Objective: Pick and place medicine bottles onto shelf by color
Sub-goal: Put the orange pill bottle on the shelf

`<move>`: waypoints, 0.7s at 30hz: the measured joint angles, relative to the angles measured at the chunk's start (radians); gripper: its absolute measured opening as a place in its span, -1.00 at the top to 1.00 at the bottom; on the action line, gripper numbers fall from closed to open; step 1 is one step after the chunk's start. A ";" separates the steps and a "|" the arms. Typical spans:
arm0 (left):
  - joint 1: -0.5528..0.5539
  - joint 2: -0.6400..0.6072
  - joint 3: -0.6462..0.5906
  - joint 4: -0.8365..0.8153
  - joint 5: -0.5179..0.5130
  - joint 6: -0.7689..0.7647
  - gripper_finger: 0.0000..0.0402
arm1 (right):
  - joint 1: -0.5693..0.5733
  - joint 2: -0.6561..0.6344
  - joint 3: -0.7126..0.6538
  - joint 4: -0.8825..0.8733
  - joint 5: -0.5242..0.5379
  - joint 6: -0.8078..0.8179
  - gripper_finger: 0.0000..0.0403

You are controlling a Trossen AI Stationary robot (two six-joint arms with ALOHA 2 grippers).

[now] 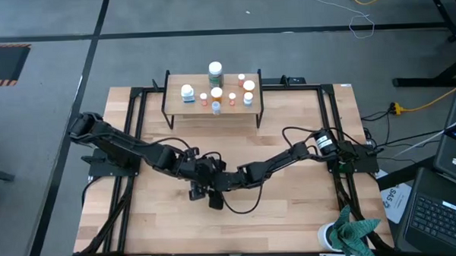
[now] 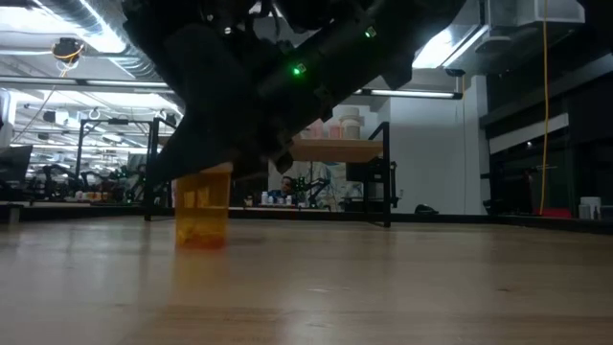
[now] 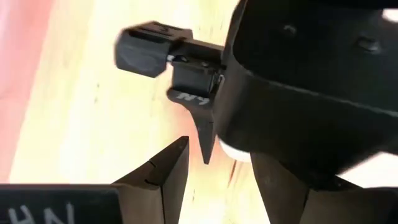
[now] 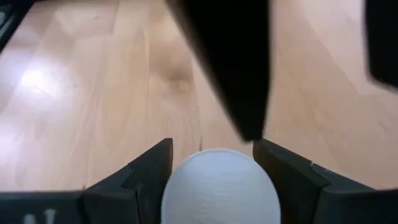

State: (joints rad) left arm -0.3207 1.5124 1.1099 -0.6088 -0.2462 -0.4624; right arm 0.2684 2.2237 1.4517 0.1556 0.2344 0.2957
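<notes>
The right arm's fingers sit either side of a round white cap, pinching the bottle between them. From table level that bottle shows as an amber one, standing upright on the bench under the two dark arms. The right gripper and the left gripper meet over the same spot near the middle of the bench, almost on top of each other. The left fingers are spread with a gap between them, and a sliver of white cap shows there beneath the other arm's body; whether they press on the bottle I cannot tell.

At the far edge of the bench stands the shelf, with the other bottles on it: a tall dark green one at the back, a bluish one toward the left, and several small orange and white ones clustered to the right.

A white cup with teal cloth sits at the near right corner.
</notes>
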 joint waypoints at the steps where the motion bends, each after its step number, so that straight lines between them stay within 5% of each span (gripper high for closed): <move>1: 0.000 -0.012 0.000 -0.004 -0.005 0.000 0.17 | 0.000 -0.001 0.000 0.001 0.000 0.001 -0.12; 21: -0.002 -0.264 0.000 -0.176 -0.030 0.002 0.17 | -0.003 -0.025 0.000 -0.002 0.008 -0.042 -0.12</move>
State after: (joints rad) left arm -0.3229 1.2485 1.1099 -0.7844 -0.2760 -0.4606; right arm 0.2657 2.1986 1.4517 0.1533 0.2420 0.2537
